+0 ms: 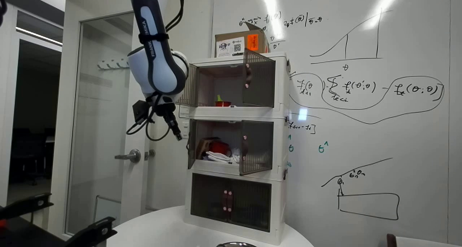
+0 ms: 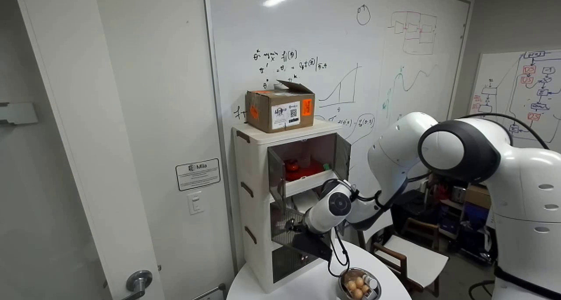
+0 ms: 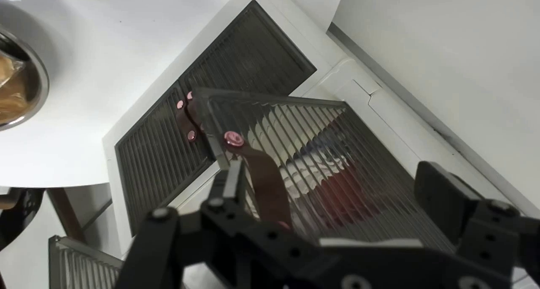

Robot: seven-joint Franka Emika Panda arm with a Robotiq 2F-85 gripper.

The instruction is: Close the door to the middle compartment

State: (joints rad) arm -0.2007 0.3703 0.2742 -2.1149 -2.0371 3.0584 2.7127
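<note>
The white cabinet's middle compartment (image 1: pixel 218 129) holds a red item (image 1: pixel 219 148) and white cloth. Its smoky-grey door (image 1: pixel 192 144) on the gripper's side stands swung open, seen nearly edge-on; it also shows in an exterior view (image 2: pixel 280 235). Its twin panel (image 1: pixel 256 148) across the opening is also open. In the wrist view the near door (image 3: pixel 312 154) fills the middle, with a brown strap handle (image 3: pixel 268 183). My gripper (image 3: pixel 335 192) is open and empty over this door's outer face, one finger by the handle edge, the other towards the hinge side. Contact cannot be told. Gripper (image 1: pixel 179 136) also shows beside the door.
Both top-tier doors (image 1: pixel 258 79) stand open above. The lowest tier's dark doors (image 1: pixel 231 202) are shut. A cardboard box (image 2: pixel 280 109) sits on top. A metal bowl (image 2: pixel 359 284) stands on the round white table (image 1: pixel 155 227). A wall and whiteboard are behind the cabinet.
</note>
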